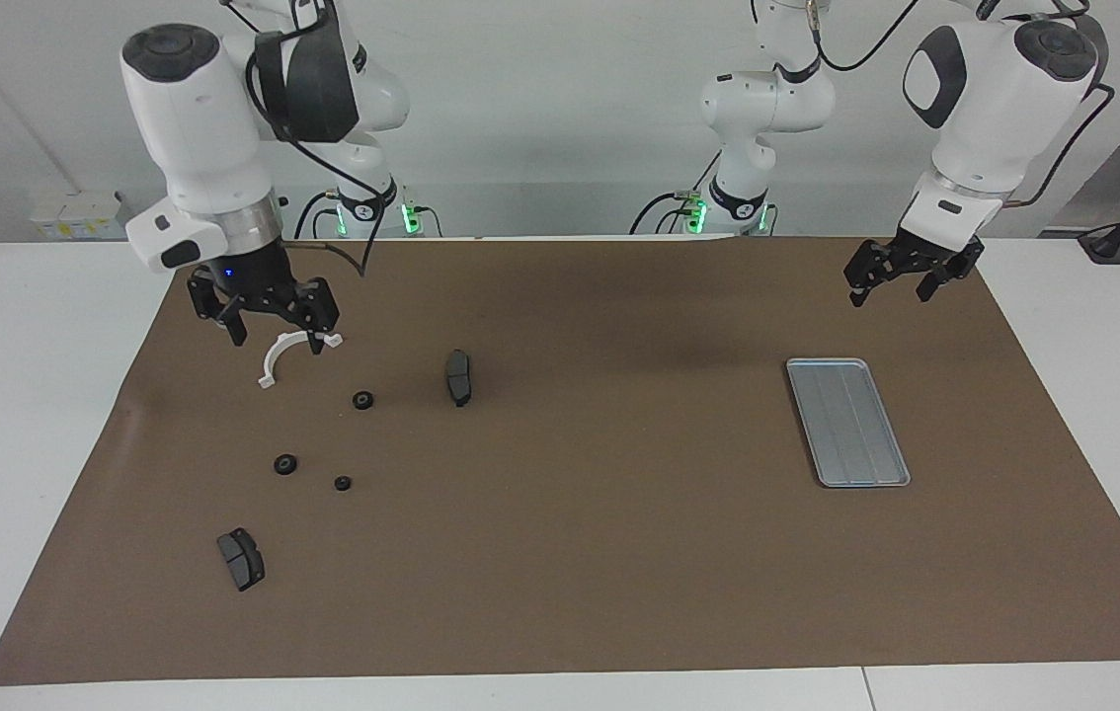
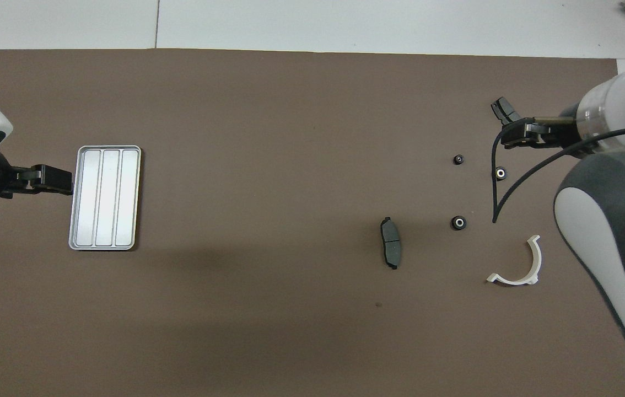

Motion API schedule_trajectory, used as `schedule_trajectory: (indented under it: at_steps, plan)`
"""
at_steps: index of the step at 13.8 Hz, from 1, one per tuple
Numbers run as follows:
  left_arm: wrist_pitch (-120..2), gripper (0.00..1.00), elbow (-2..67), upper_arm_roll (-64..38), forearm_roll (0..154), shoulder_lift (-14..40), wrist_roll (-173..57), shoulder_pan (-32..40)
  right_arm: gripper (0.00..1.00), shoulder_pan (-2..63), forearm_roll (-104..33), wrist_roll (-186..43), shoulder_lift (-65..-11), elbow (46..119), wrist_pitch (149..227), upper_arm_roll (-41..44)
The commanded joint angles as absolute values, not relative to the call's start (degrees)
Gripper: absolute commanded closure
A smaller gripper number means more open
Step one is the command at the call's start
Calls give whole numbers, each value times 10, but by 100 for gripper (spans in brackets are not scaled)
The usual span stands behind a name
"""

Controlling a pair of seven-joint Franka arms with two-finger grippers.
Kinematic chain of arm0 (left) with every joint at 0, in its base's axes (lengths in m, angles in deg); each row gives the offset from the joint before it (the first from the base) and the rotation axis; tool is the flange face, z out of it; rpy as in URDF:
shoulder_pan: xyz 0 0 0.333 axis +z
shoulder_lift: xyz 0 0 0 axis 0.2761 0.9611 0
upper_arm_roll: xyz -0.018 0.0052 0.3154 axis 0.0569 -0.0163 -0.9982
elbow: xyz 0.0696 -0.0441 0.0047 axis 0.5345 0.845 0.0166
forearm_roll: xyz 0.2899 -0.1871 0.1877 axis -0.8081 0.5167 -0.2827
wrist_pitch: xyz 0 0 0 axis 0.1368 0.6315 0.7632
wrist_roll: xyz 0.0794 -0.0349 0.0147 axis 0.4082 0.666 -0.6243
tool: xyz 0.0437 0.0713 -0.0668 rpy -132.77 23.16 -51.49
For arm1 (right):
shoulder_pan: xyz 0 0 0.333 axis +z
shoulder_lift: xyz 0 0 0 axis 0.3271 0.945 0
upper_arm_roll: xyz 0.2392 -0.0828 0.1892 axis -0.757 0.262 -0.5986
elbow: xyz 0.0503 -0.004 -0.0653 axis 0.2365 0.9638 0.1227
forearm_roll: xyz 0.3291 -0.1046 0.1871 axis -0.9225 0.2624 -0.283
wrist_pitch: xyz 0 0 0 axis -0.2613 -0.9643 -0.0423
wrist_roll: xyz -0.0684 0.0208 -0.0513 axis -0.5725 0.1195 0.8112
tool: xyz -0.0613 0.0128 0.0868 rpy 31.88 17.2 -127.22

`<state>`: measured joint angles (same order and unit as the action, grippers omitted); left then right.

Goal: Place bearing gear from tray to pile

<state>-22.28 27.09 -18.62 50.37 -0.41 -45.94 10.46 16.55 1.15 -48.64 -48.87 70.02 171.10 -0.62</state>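
The grey ribbed tray (image 1: 846,423) lies empty toward the left arm's end of the table; it also shows in the overhead view (image 2: 105,197). Three small black bearing gears (image 1: 362,400) (image 1: 285,464) (image 1: 343,483) lie on the brown mat among the pile. The pile holds a white half-ring bracket (image 1: 283,357) and two dark brake pads (image 1: 458,376) (image 1: 241,558). My right gripper (image 1: 276,338) hangs open and empty over the gears. My left gripper (image 1: 891,293) hangs open and empty over the mat, near the tray.
The brown mat (image 1: 560,553) covers most of the white table. The right arm's black cable (image 2: 502,182) hangs over the gears in the overhead view.
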Motion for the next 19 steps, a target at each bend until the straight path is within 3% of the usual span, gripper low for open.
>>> schedule_trajectory:
  at_steps: [1,4,13,16,19]
  plan:
    - [-234,0,295,-188,494,-23,-459,101,0,161,-12,-506,-477,663,1656,-10]
    - [-235,0,297,-188,494,-24,-460,101,0,157,-41,-503,-502,699,1606,-9]
    - [-235,0,298,-187,494,-27,-461,101,0,141,-49,-505,-521,725,1623,-6]
    - [-235,0,298,-187,494,-27,-461,101,0,143,-49,-500,-563,787,1655,-6]
    - [-235,0,298,-187,494,-28,-461,101,0,141,-48,-507,-557,777,1667,-6]
